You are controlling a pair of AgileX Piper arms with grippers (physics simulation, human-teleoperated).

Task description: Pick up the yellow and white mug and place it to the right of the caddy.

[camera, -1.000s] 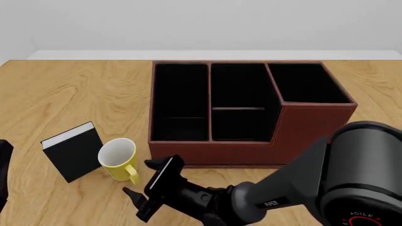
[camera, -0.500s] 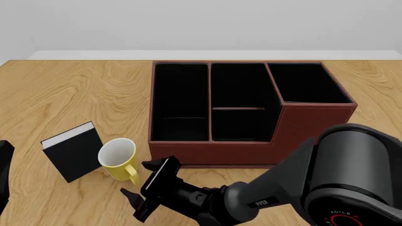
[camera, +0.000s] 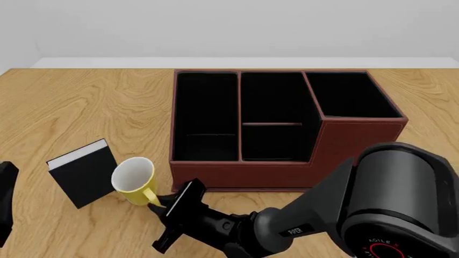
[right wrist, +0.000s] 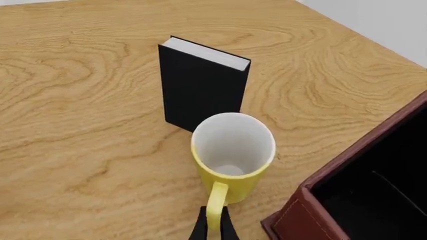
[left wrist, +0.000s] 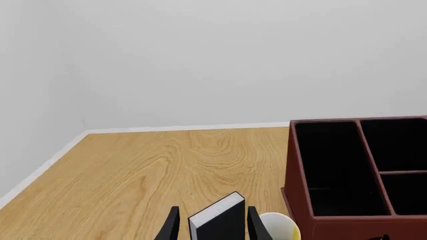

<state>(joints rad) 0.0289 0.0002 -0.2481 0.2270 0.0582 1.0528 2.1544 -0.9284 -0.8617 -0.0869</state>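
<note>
At the lower left of the front view, the small round yellow mug with a white inside (camera: 134, 181) stands on the wooden table (camera: 86, 102) between the black book with white page edges (camera: 84, 173) and the large reddish-brown leather-look caddy (camera: 287, 129). The right gripper (camera: 159, 207) has its black fingers pinched nearly shut on the mug's yellow loop handle — only the fingertips (right wrist: 199, 231) show, cut off at the wrist view's bottom edge. The left gripper (left wrist: 211, 225) shows two separated finger tips, nothing held — the book shows between them.

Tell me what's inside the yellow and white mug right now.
The yellow and white mug looks empty: the right wrist view shows only its white walls and bare bottom. The near inner wall is hidden behind the rim.
</note>
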